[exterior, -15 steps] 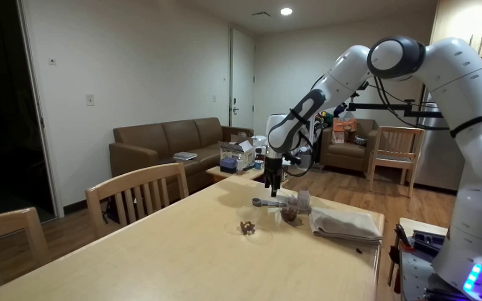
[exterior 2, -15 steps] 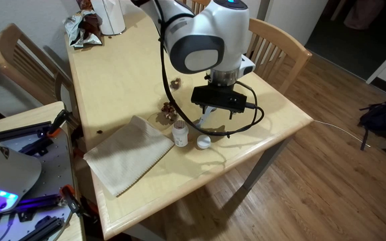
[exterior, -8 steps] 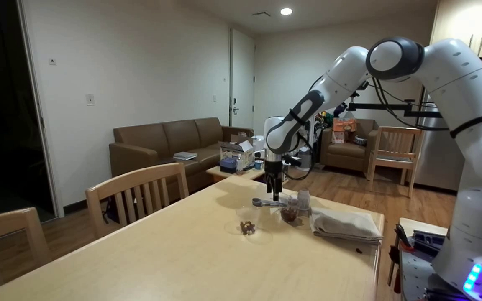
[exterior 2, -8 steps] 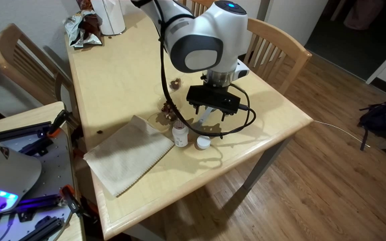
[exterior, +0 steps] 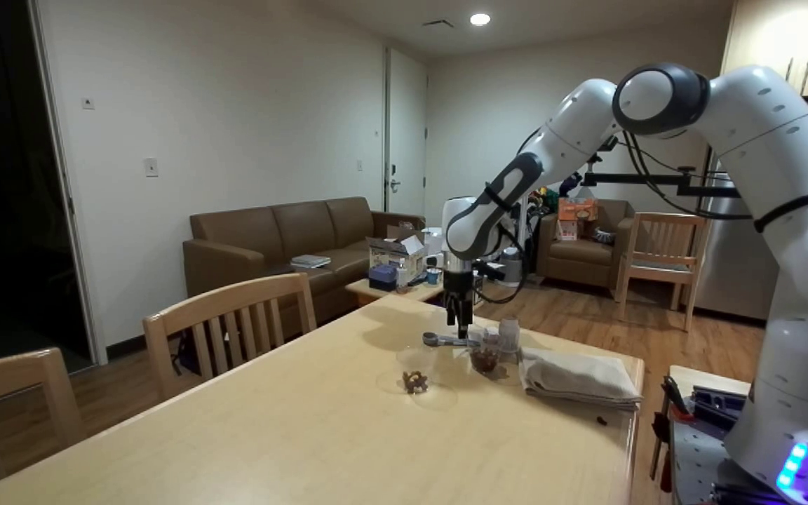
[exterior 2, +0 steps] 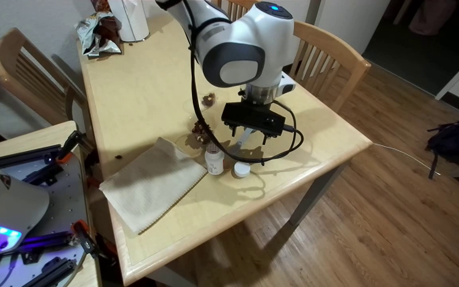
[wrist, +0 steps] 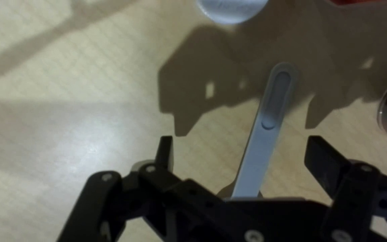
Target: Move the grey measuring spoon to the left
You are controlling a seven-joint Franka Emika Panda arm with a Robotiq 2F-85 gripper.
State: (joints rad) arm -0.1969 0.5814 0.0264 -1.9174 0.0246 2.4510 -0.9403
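The grey measuring spoon lies on the table. Its long handle shows in the wrist view, and its bowl end is hidden there behind the gripper body. The spoon also shows in both exterior views, with the round bowl end visible in the first of these points. My gripper is open and empty. Its two fingers stand on either side of the handle, apart from it, with the handle nearer the middle. The gripper is low over the spoon in both exterior views.
A white container stands upright near the handle end, with a white lid beside it. Clear bowls with brown pieces are close by. A pale folded cloth lies near the table corner. A brown lump lies near the edge.
Over the last second my gripper has come down and shifted slightly toward the spoon's handle end. In the last half second it has hardly moved. The spoon has stayed in place.
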